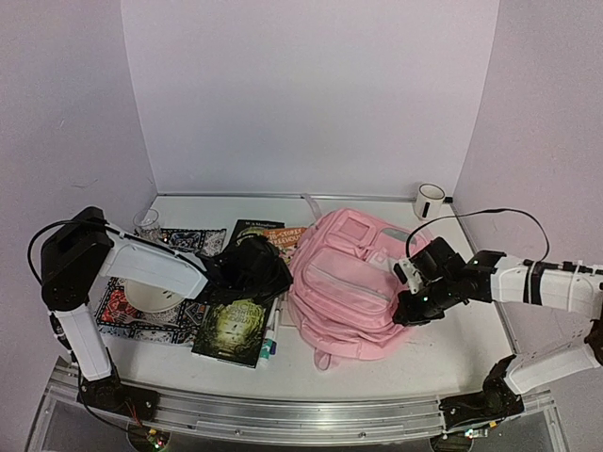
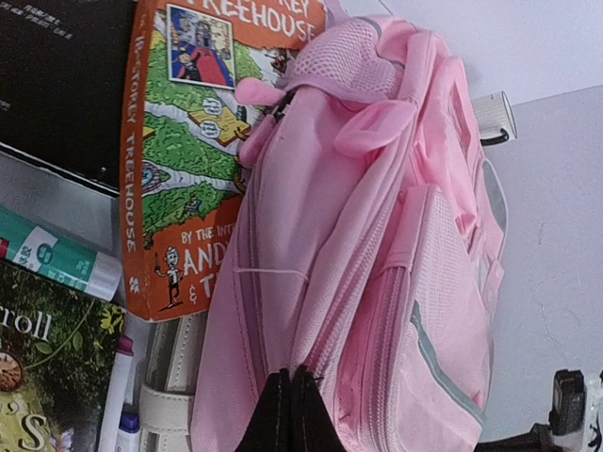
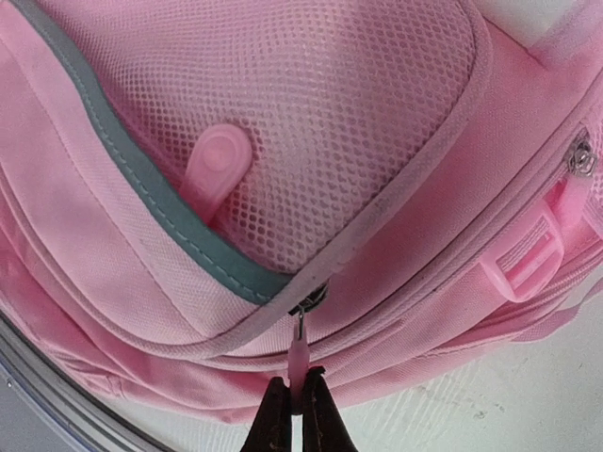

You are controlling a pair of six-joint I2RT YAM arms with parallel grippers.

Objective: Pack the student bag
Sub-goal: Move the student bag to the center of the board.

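Note:
The student bag (image 1: pixel 347 281), a large pink backpack, lies in the middle of the table. My left gripper (image 1: pixel 279 279) presses against its left side. In the left wrist view that gripper (image 2: pixel 290 375) is shut, its tips pinching a fold of the student bag (image 2: pixel 358 235) beside a zip seam. At the bag's right side, my right gripper (image 1: pixel 408 309) is shut on a small pink zipper pull (image 3: pixel 299 356). In the right wrist view this gripper (image 3: pixel 299 381) holds the pull just below the slider on the student bag (image 3: pixel 311 132), under a mesh pocket.
An orange Treehouse book (image 2: pixel 179 141), a black book (image 1: pixel 247 229) and a green book (image 1: pixel 234 330) lie left of the bag, with a glue stick (image 2: pixel 57 264) and a marker (image 2: pixel 118 395). A plate (image 1: pixel 141 297) sits on a patterned cloth; a white mug (image 1: pixel 430 201) stands back right.

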